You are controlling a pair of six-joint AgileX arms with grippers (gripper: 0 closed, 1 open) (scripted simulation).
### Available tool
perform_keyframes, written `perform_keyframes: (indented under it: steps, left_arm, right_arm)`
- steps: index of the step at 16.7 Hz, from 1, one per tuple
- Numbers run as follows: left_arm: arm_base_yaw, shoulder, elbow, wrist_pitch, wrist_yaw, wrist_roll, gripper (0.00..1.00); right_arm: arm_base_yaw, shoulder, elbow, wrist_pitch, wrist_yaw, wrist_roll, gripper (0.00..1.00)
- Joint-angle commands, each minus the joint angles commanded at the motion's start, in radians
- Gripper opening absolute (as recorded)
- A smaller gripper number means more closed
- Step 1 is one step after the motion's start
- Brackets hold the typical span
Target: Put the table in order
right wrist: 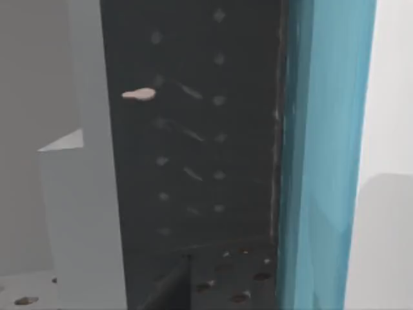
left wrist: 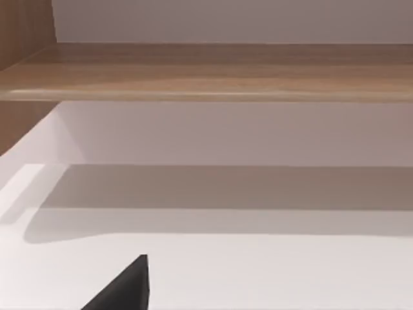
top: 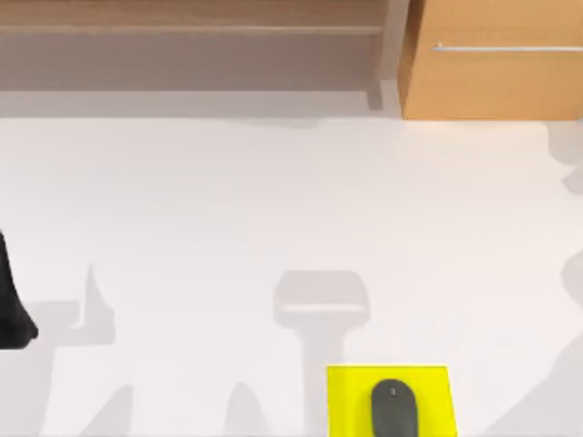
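On the near edge of the table (top: 273,200), towards its right side as seen from above, a dark mouse (top: 393,409) sits on a small yellow pad (top: 346,401), its long axis running from near to far; a wooden shelf (top: 182,36) and a drawer cabinet (top: 496,64) stand along the far edge. The left arm (top: 11,300) shows as a dark shape at the table's left edge, well apart from the mouse, so I judge that any move on the mouse would suit the right arm better. From the left wrist, I see the shelf (left wrist: 206,71) ahead over bare white tabletop, and one dark fingertip (left wrist: 126,290); whether that gripper is released or clenched I cannot tell. From the right wrist, a dark dotted panel (right wrist: 193,142) beside a teal strip (right wrist: 329,148) sits close up; I cannot tell that gripper's state either.
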Motion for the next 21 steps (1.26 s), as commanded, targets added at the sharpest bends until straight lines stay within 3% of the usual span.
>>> perform_keyframes:
  steps: [9,21]
  left_arm:
    - [0.0,0.0,0.0,0.0,0.0,0.0,1.0]
    - [0.0,0.0,0.0,0.0,0.0,0.0,1.0]
  right_arm:
    - [-0.003,-0.003,-0.003,0.001,-0.001,-0.001,1.0]
    - [-0.067,-0.135,-0.194,0.05,-0.065,-0.021,1.0]
